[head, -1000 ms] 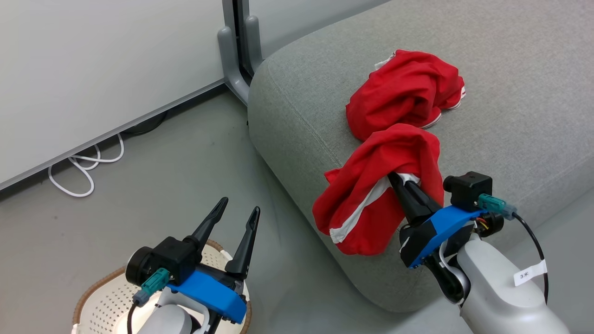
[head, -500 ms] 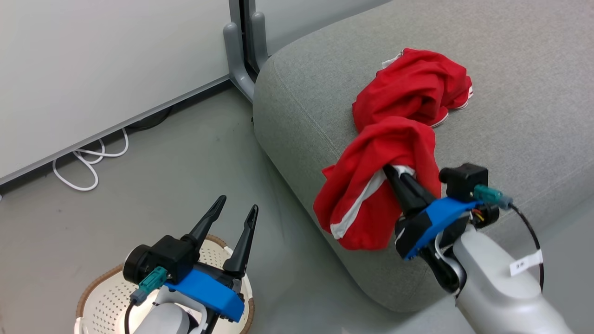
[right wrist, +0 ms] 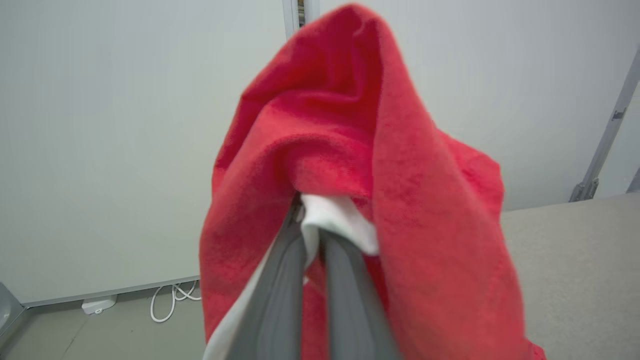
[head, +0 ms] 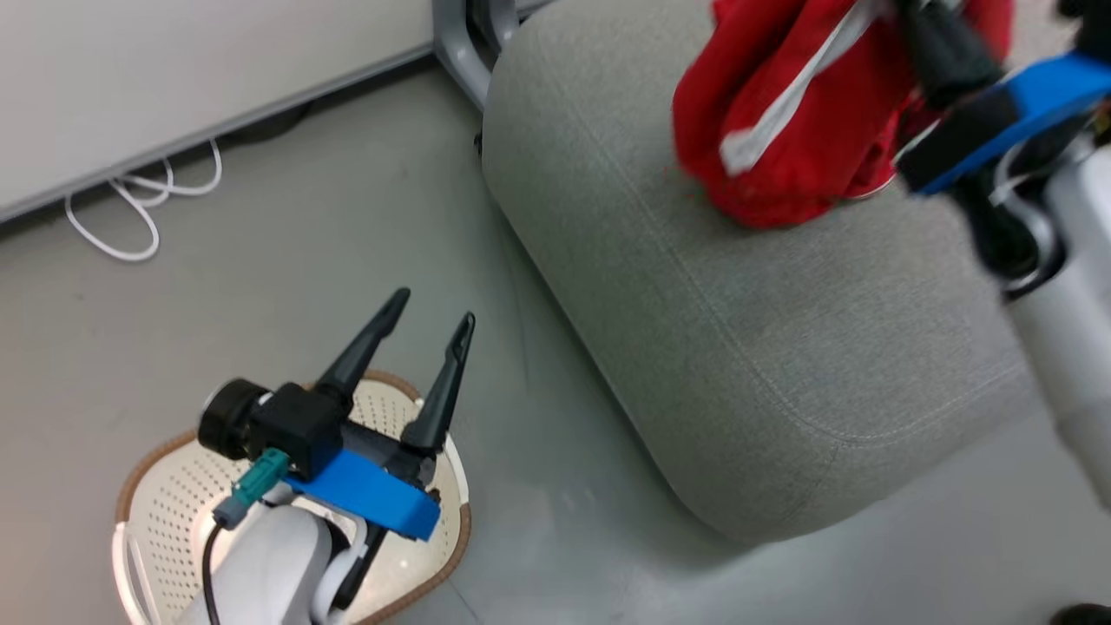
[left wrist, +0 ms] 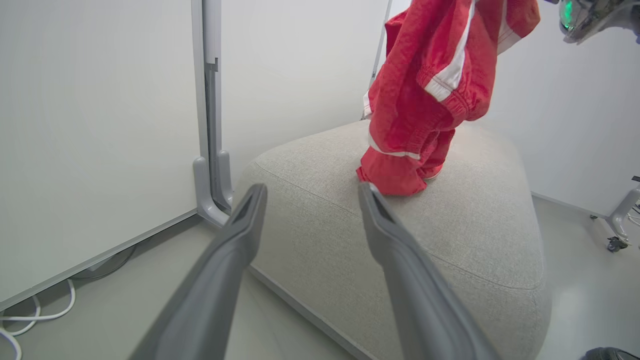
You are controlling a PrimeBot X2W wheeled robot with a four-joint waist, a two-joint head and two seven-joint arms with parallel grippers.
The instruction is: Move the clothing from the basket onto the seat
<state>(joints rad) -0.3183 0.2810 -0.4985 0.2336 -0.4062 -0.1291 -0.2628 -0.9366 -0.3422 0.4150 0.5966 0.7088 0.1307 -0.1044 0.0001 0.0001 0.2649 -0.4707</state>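
Observation:
My right gripper (head: 916, 22) is shut on a piece of red clothing (head: 781, 113) with white stripe trim, held up over the grey seat (head: 781, 347). In the right wrist view the fabric (right wrist: 360, 165) drapes over the closed fingers (right wrist: 345, 280). From the left wrist view the clothing (left wrist: 430, 95) hangs down with its lower folds at the seat (left wrist: 475, 240) top; I cannot tell whether another piece lies behind it. My left gripper (head: 431, 308) stands open with nothing between its fingers, above the cream basket (head: 143, 464) at the lower left.
A white cable (head: 130, 217) loops on the floor by the white wall panel. A grey post foot (head: 460, 35) stands beside the seat's left end. A wheeled stand base (left wrist: 617, 225) sits past the seat. Grey floor lies between basket and seat.
My right gripper has lifted the striped red clothing higher and farther over the seat. The head camera has shifted. The left gripper stays open over the basket.

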